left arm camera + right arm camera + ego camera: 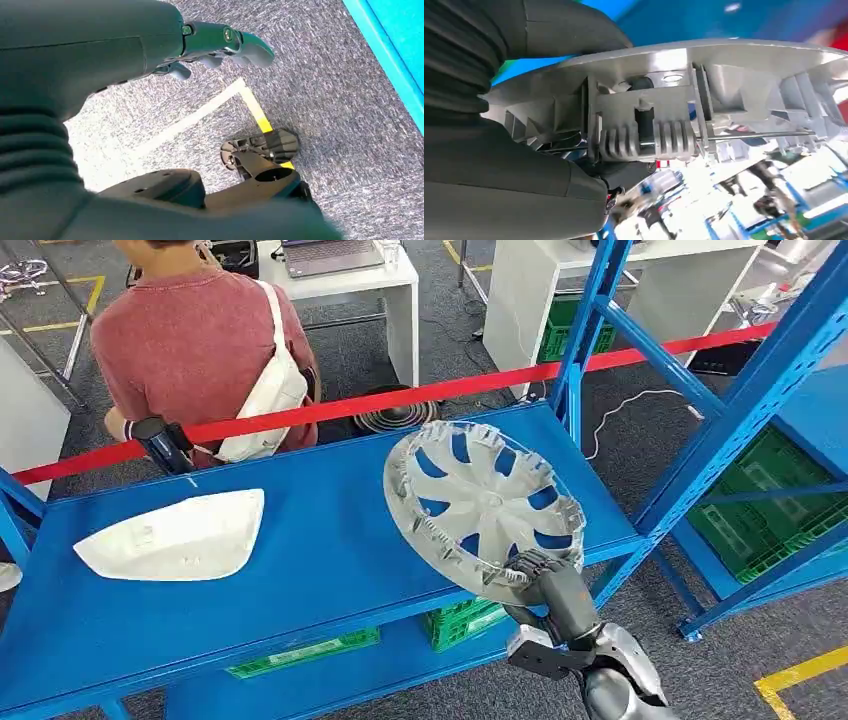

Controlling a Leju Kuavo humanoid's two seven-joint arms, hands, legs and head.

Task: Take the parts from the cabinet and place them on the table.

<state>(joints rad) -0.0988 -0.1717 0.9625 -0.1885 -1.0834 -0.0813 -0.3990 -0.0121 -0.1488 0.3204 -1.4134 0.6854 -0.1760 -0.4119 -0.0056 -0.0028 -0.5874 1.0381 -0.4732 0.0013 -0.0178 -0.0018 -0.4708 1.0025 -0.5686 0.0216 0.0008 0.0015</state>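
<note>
Now | right hand fingers clasp wheel cover rim | left hand loosely spread

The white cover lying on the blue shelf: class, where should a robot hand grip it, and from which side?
Probably the white cover's near long edge, approached from the robot's side with the left robot hand, which holds nothing. It lies flat, hollow side up, so the thin rim is what offers fingers a purchase.

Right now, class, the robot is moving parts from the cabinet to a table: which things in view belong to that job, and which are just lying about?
Job:
wheel cover, held by right robot hand
white cover part
blue shelf

Lying about:
red tape
green crates
person
laptop
</note>
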